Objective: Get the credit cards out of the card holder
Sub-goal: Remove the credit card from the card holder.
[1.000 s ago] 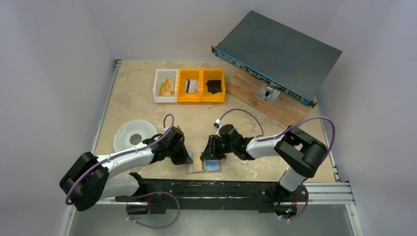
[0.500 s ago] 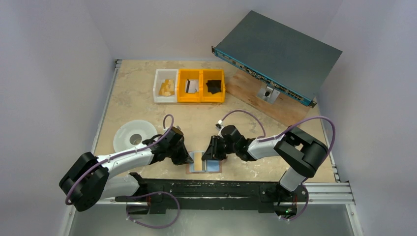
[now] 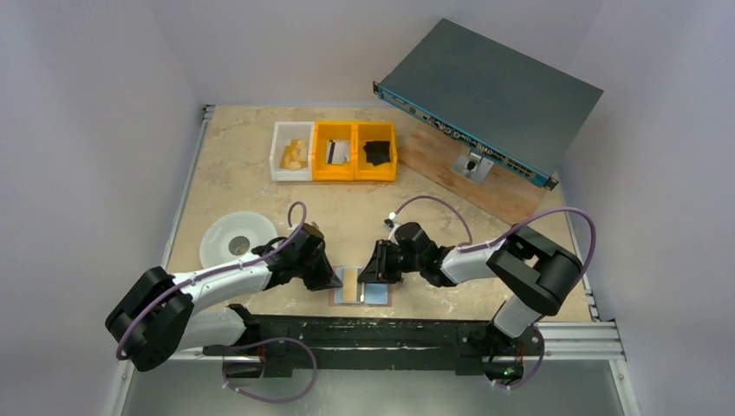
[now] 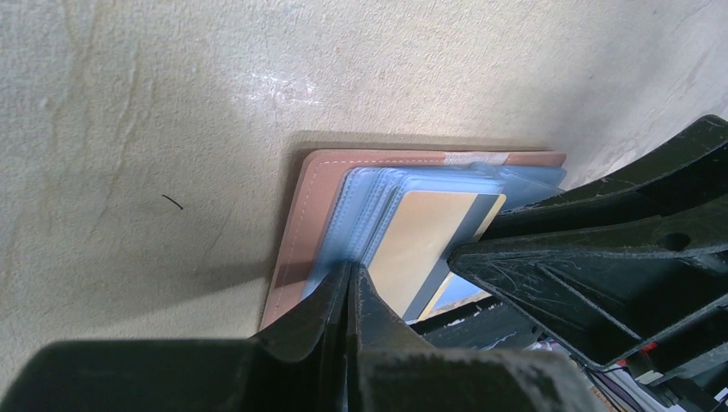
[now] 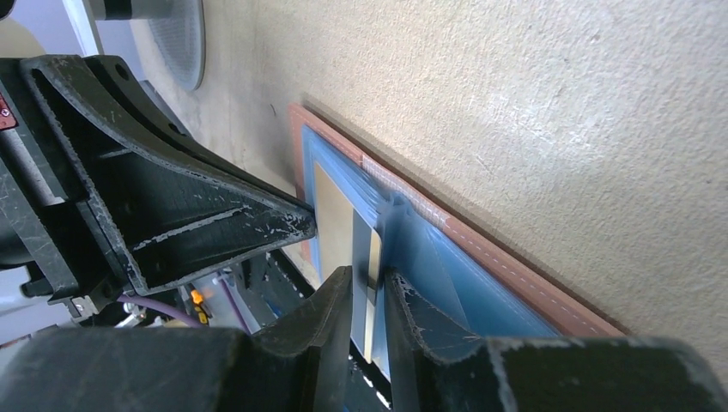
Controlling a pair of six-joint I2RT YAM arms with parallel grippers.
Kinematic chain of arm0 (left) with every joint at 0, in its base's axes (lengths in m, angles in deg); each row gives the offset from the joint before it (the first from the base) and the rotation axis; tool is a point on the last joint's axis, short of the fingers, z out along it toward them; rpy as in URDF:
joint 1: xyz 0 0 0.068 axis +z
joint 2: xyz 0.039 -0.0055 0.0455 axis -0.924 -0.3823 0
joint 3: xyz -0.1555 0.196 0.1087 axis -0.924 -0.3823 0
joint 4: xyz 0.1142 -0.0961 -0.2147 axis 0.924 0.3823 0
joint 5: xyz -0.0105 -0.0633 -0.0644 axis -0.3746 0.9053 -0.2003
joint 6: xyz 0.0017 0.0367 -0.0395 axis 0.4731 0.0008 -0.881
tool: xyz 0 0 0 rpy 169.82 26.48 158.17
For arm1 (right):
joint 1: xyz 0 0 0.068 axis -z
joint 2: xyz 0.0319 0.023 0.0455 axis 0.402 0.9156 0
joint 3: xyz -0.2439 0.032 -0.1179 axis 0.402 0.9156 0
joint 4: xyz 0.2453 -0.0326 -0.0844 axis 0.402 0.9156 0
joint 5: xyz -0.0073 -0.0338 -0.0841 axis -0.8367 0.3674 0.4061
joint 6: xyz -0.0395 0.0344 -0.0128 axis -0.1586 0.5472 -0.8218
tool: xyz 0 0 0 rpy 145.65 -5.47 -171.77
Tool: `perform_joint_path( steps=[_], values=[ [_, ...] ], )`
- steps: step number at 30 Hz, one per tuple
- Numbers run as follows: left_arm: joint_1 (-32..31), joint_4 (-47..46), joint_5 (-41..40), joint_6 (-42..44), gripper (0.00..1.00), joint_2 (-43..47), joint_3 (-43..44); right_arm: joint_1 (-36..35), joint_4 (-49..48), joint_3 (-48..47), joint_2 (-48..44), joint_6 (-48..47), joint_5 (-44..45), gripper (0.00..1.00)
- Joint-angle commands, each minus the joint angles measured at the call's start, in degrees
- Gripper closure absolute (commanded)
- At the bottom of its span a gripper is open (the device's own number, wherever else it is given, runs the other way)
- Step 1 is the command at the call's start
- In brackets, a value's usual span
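The card holder (image 3: 333, 301) lies open near the table's front edge, tan leather with pale blue inner sleeves. It also shows in the left wrist view (image 4: 300, 206) and the right wrist view (image 5: 515, 270). A gold card (image 3: 349, 286) with a dark stripe sticks partway out of the sleeves (image 4: 425, 236). My left gripper (image 3: 334, 282) is shut at the blue sleeves on the holder's left half (image 4: 350, 273). My right gripper (image 3: 366, 279) is partly open around the gold card's edge (image 5: 367, 279), and the card (image 5: 333, 223) runs between its fingers. Other cards are hidden in the sleeves.
A white bin (image 3: 292, 152) and two yellow bins (image 3: 355, 150) stand at the back. A grey metal box (image 3: 490, 91) rests tilted on a wooden board at the back right. A white round disc (image 3: 236, 238) lies behind my left arm. A black rail (image 3: 373, 334) runs along the near edge.
My right gripper has moved only slightly to the right, and the gold card sits in the sleeves much as before. The left gripper stays on the holder.
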Motion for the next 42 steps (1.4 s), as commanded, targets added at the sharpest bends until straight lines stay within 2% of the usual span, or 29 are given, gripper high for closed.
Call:
perform_joint_path(
  steps=[1, 9, 15, 25, 35, 42],
  values=[
    [-0.50, 4.18, -4.97, -0.17, 1.00, -2.58, -2.97, 0.10, -4.37, 0.11, -1.82, 1.19, -2.87, 0.80],
    [-0.50, 3.76, -4.67, -1.09, 1.00, -3.17, -3.42, 0.78, -5.76, 1.23, -1.81, 1.63, -3.24, 0.81],
    [-0.52, 3.72, -4.75, -1.32, 1.00, -3.43, -3.46, 1.15, -6.23, 1.92, -2.31, 1.54, -3.55, 0.77],
    [-0.50, 3.92, -5.18, -2.42, 1.00, -3.26, -3.98, 2.17, -6.31, 3.37, -3.12, 1.81, -3.37, 0.78],
    [-0.50, 4.09, -5.21, -2.82, 1.00, -3.23, -4.05, 2.65, -6.60, 3.53, -2.91, 1.48, -3.74, 0.87],
    [-0.44, 5.08, -5.90, -3.13, 1.00, -2.79, -4.13, 3.07, -4.96, 3.18, -2.71, 0.52, -3.44, 1.00]
  ],
)
